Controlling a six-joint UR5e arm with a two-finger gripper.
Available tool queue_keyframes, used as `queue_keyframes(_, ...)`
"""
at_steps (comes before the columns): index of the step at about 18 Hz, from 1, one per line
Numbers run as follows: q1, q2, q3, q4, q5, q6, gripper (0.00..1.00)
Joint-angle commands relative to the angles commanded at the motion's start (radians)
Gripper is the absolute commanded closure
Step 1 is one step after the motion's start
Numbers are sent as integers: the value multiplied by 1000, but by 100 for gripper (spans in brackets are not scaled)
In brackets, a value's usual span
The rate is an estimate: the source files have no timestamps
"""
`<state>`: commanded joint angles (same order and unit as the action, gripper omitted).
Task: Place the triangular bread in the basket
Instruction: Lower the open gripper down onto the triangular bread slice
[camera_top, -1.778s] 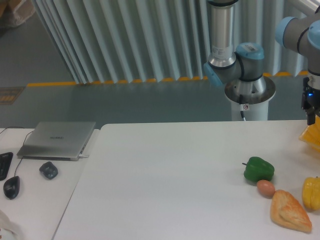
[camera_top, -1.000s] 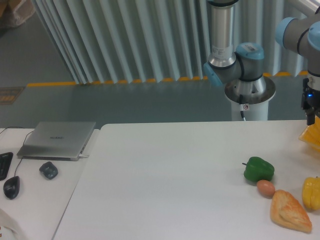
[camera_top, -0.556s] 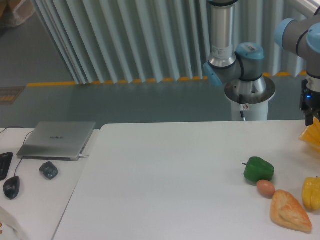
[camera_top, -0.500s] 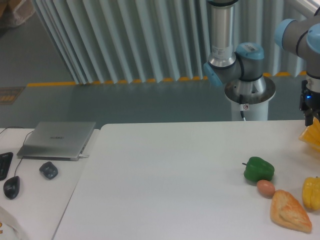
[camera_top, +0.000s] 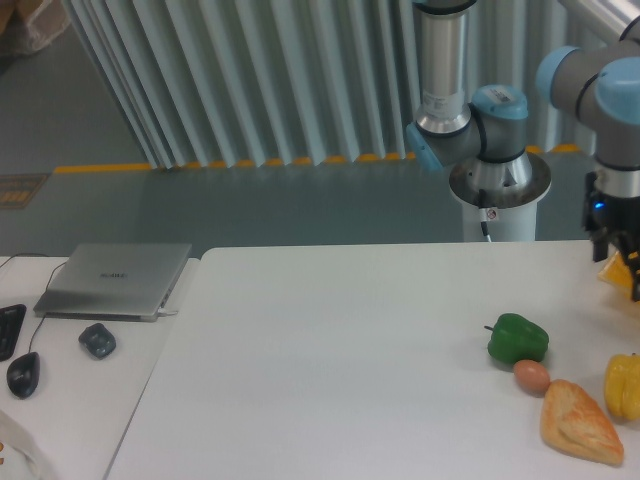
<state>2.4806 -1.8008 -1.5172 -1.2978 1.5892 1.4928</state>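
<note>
Triangular bread lies untouched at the table's near right, beside the egg. Gripper hangs well apart, in front of the basket corner, carrying nothing visible; jaw spread cannot be told. Likely an approach just begun.

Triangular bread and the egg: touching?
Cannot tell. In the fixed camera view the egg sits right at the upper left tip of the triangular bread; their outlines meet with no visible gap, but blur hides any actual contact.

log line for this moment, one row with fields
gripper: over basket, state unclear | triangular bread: on table, untouched | phase: not yet grasped
</note>
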Motion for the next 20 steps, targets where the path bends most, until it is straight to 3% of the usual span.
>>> queue_keyframes(4, -89, -81, 32, 70, 69, -74, 0)
queue_keyframes(8, -105, -147, 72, 106, 101, -101, 0)
queue_keyframes(13, -106, -192, 95, 155, 98, -411, 0)
queue_keyframes(20, -128, -229, 80, 275, 94, -1128, 0)
